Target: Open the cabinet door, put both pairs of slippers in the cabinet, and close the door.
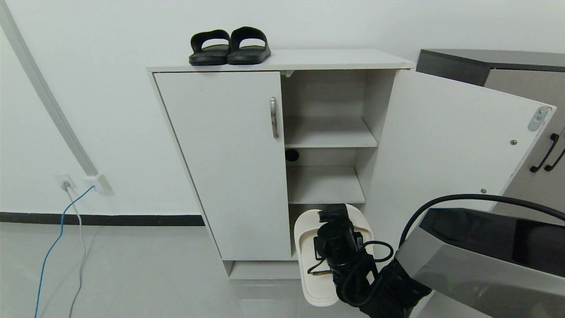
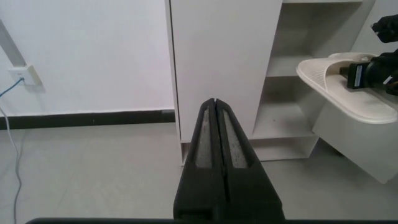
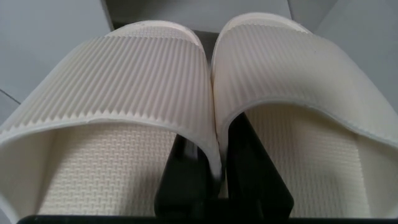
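While the left claw (image 2: 214,104) hangs clenched on nothing, facing the cabinet's (image 1: 335,58) closed left door (image 1: 225,163), the black slippers (image 1: 229,46) sit on the cabinet top above that door. Further right, the right claw (image 3: 213,163) pinches the cream slippers (image 1: 306,247) by their touching inner edges at the lowest compartment, beside the open right door (image 1: 441,154).

Black slippers (image 1: 229,46) sit atop the cabinet (image 1: 220,168), door (image 1: 441,145) open; cream slippers (image 1: 305,247) held low before it.

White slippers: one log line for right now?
right hand: shut on white slippers, at cabinet bottom opening | left hand: shut, empty | right door: open | black slippers: on cabinet top
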